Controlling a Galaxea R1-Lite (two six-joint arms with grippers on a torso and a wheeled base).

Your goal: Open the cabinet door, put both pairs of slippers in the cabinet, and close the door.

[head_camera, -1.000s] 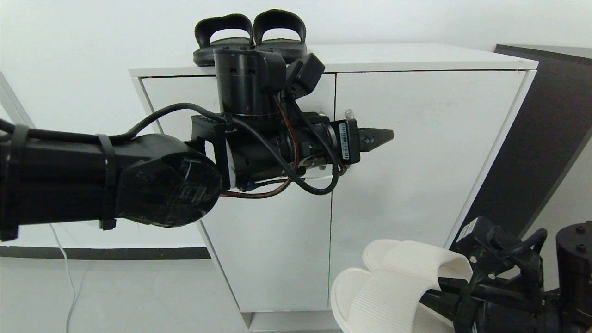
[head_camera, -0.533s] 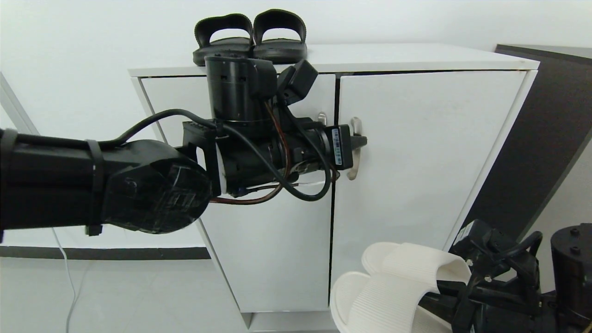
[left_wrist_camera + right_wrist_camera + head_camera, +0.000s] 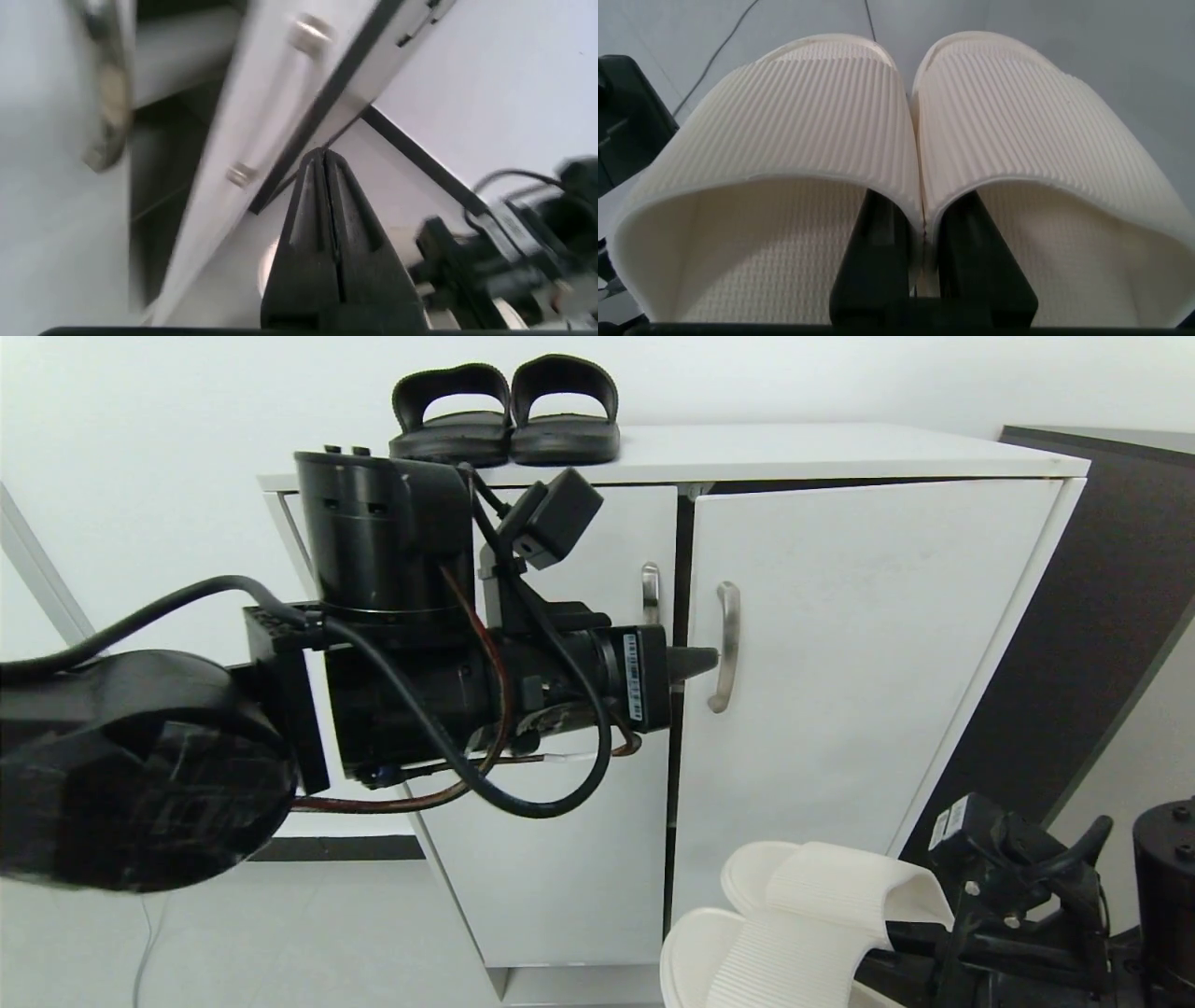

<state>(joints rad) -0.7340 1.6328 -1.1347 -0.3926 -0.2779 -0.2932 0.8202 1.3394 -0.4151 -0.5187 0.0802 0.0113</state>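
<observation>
The white right-hand cabinet door [image 3: 859, 663] stands just ajar, with a dark gap showing down its inner edge. My left gripper [image 3: 698, 661] has its jaws pressed together into one point, right beside the curved metal bar handle [image 3: 724, 644]. From here I can't tell whether that point is hooked behind the bar or only touching it. That's my main worry: with nothing pinched, the tip may slide off the handle and the door could swing back.

Down low, my right gripper [image 3: 920, 266] pinches the inner walls of the white ribbed foam slippers [image 3: 803, 915], which hang just in front of the door's lower corner. If the door swings wide, I reckon its edge could catch them and knock them loose.

The black rubber slide slippers [image 3: 504, 411] sit on the cabinet's flat white top [image 3: 840, 448], near the front edge and just above my left wrist. A careless lift there might nudge them off.
</observation>
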